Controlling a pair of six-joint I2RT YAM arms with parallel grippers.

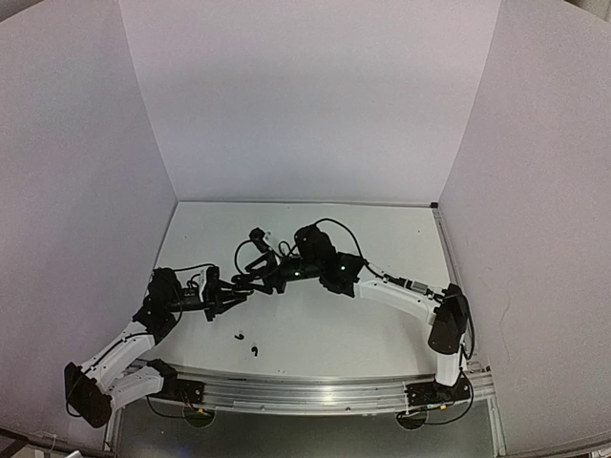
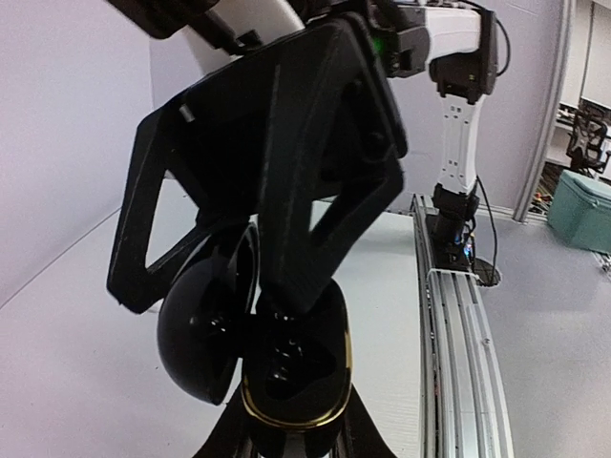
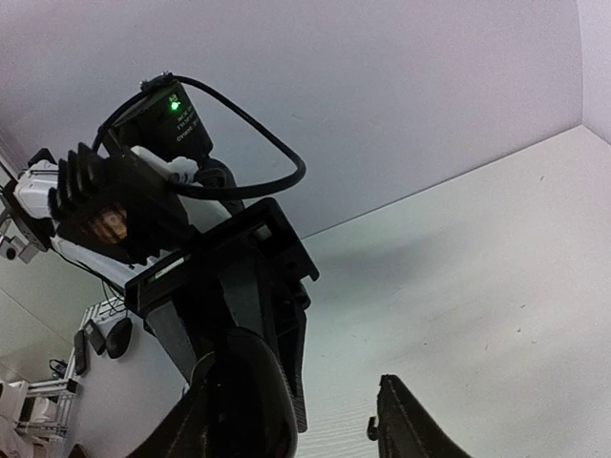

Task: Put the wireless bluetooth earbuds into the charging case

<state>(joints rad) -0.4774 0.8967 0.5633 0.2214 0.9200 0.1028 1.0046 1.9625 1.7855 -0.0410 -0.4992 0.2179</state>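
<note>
My left gripper (image 1: 221,298) (image 2: 296,425) is shut on the base of a black charging case (image 2: 296,367) with a gold rim. The case's lid (image 2: 196,329) hangs open to the left. My right gripper (image 1: 250,282) (image 2: 215,301) is open over the case. One of its fingers (image 2: 320,191) reaches down to the case's mouth and the other (image 2: 143,239) stands outside the lid. The cavity is too dark to tell what lies in it. Two tiny black earbuds (image 1: 239,335) (image 1: 253,350) lie on the table in front of the grippers. In the right wrist view the lid (image 3: 239,405) is at bottom left.
White walls close in the white table (image 1: 382,324) on three sides. A metal rail (image 1: 305,389) with both arm bases runs along the near edge. A small black and white thing (image 1: 260,236) sits just behind the grippers; I cannot tell what it is.
</note>
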